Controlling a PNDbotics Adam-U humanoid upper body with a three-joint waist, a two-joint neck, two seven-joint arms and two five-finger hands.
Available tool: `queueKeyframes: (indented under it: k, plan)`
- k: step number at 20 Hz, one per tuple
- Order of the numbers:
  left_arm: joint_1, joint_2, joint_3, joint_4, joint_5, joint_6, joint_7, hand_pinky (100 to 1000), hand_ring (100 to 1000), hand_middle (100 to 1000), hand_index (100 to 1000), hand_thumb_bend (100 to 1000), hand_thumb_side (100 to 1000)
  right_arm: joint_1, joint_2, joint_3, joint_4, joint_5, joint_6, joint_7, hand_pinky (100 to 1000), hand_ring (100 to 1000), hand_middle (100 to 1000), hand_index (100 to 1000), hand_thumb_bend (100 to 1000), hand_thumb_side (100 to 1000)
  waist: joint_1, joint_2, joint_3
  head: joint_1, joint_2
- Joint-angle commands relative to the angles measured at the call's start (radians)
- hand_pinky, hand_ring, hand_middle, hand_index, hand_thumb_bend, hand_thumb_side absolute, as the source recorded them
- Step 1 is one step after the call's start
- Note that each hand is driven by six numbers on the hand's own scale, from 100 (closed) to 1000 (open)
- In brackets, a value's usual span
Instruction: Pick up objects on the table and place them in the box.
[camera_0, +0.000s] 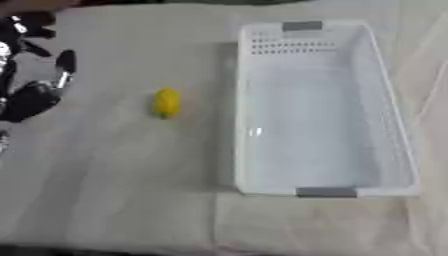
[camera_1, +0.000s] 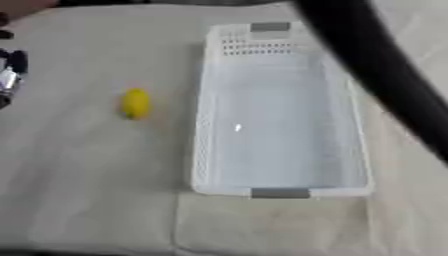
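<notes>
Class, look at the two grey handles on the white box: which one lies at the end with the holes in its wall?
The far grey handle, at the top of the view. Rows of holes pierce the white box wall just beneath it; the near grey handle sits on a plain rim.

Table (camera_0: 105, 200) under pale creased cloth — soft, even light.

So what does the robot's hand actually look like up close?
The left hand at the left edge is mostly black, with slim, finger-like segments and shiny silver metal at the joints. A thick, smooth black bar crossing the right eye view is probably a cable close to the lens; the right hand isn't visible.
</notes>
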Motion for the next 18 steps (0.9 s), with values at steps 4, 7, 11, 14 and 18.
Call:
queueKeyframes:
  k: [4,7,11,14,18]
  plan:
    - [-0.080,0.052,-0.053,0.028,-0.079,-0.032,-0.047,596,762,821,859,174,648,0.006,-0.018,0.003,0.015,0.020,0.005,-0.003,510,618,674,718,100,936,0.004,-0.003,-0.010,0.010,-0.012]
    - [-0.102,0.012,-0.057,0.040,-0.112,-0.029,-0.048,585,756,818,856,163,650,0.004,-0.018,0.002,0.015,0.027,0.006,-0.004,510,618,674,718,100,936,0.003,-0.001,-0.014,0.009,-0.011]
    - [-0.126,-0.063,-0.057,0.063,-0.138,-0.019,-0.041,569,749,811,848,141,672,0.003,-0.017,0.001,0.015,0.033,0.007,-0.005,510,618,674,718,100,936,0.001,0.001,-0.017,0.008,-0.011]
    - [-0.135,-0.106,-0.059,0.077,-0.135,-0.017,-0.039,564,746,808,845,131,682,0.001,-0.015,0.001,0.015,0.037,0.007,-0.006,510,619,674,718,100,936,0.000,0.005,-0.019,0.007,-0.009]
    - [-0.145,-0.129,-0.067,0.099,-0.142,-0.019,-0.044,558,742,805,842,123,692,-0.001,-0.015,0.000,0.015,0.040,0.009,-0.009,510,619,674,718,100,937,0.002,0.008,-0.020,0.009,-0.006]
